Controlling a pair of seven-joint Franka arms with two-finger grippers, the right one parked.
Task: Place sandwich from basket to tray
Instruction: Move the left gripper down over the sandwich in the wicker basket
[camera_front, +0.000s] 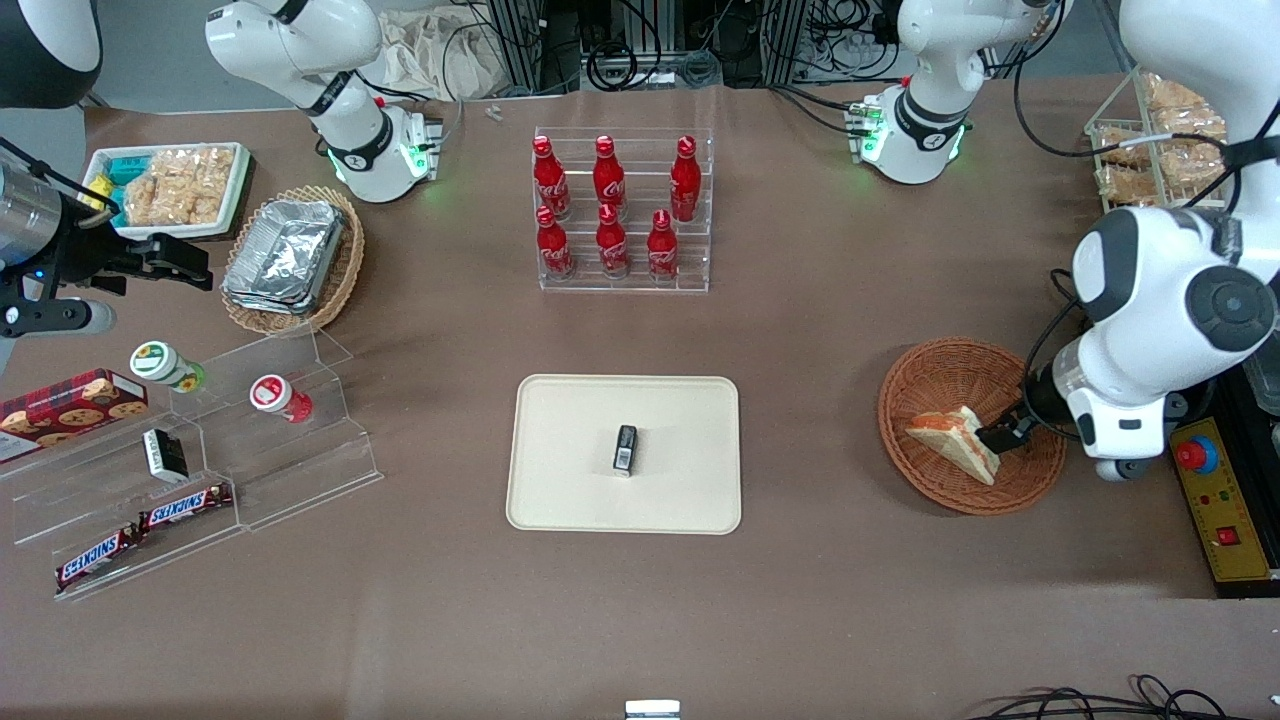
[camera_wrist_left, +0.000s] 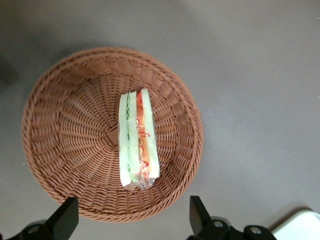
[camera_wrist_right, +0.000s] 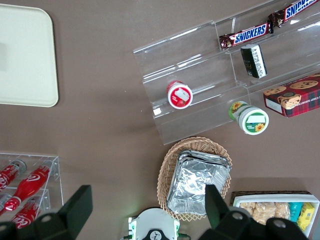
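SNICKERS, white-and-blue lettering on two brown wrapped chocolate bars (camera_front: 140, 532) on the lowest step of the clear acrylic stepped stand (camera_front: 300, 455) | white Coca-Cola script on six red bottles (camera_front: 610, 205) in the clear acrylic rack (camera_front: 700, 280) | left pincer (camera_front: 1000, 438): no text

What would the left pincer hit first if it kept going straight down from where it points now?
Probably the sandwich lying in the basket. The open pincer hangs over the basket's edge, so it might meet wicker first.
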